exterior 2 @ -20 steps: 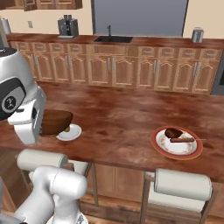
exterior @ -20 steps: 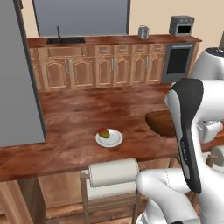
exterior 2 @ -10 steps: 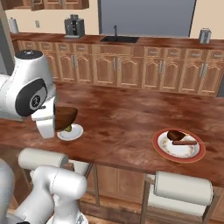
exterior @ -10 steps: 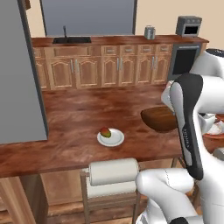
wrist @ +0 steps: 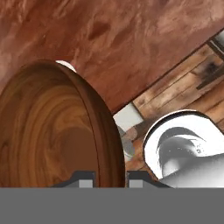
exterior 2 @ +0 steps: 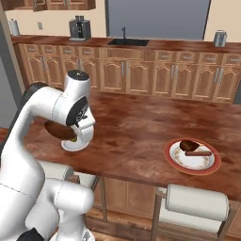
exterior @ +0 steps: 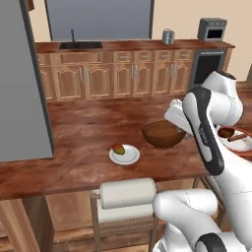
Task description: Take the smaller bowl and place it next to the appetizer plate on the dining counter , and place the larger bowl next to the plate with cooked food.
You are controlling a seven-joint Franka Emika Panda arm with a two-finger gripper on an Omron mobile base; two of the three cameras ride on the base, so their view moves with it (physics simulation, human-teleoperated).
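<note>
Bowl-carrying is the step in hand: the hand (wrist: 110, 177) pinches the rim of the smaller bowl (exterior: 164, 134), its two tips pressed on either side of the wall, as the hand view shows. The bowl hangs out ahead of the hand, over the desk (exterior: 83, 133). The appetizer plate (exterior: 124, 154) lies just beyond the bowl's far side, low on the desk, while the plate with cooked food (exterior 2: 192, 156) sits well off on the hand's other side.

To do this well, I judge the hand should bring the bowl level before lowering, set it down just beside the small white plate without touching it, and spread the tips only once the base rests flat on the wood.

Against the picture of a second ago, the whole scene has slid sideways, so the camera has moved with the base. The bowl has also come nearer the appetizer plate.
</note>
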